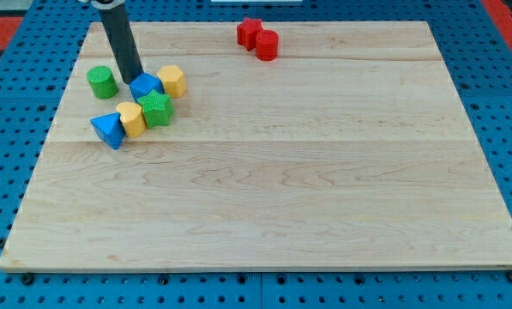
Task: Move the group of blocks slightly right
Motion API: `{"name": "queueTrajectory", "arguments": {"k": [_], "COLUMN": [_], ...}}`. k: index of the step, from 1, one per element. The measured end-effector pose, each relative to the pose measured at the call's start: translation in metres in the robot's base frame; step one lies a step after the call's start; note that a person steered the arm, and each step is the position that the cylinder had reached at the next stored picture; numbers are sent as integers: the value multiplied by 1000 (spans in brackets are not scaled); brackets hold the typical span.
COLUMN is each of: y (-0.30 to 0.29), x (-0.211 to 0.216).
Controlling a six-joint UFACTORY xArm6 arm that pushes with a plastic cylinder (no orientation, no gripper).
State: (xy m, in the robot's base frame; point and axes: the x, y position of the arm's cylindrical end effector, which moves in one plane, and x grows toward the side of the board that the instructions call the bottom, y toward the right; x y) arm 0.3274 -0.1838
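Nearest you lies the blue triangular block (108,130), touching a yellow block (132,118) with a green block (156,109) beside it. Just beyond sit a blue block (145,85) and a yellow hexagonal block (171,80); a green cylinder (102,82) stands slightly apart on the left. My tip (135,80) (a bare rod, nothing to open or close) rests at the blue block's left edge. You should judge the rightward push barely begun. At the back, near the middle, a red star (249,32) and red cylinder (267,45) touch. The arm above is cut off.
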Motion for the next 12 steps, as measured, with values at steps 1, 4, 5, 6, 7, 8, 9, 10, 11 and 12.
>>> {"name": "queueTrajectory", "arguments": {"k": [1, 4, 5, 6, 7, 8, 9, 10, 11, 12], "y": [0, 36, 49, 49, 23, -54, -76, -94, -85, -47], "x": [-5, -13, -37, -40, -45, -45, 5, 5, 15, 36]}}
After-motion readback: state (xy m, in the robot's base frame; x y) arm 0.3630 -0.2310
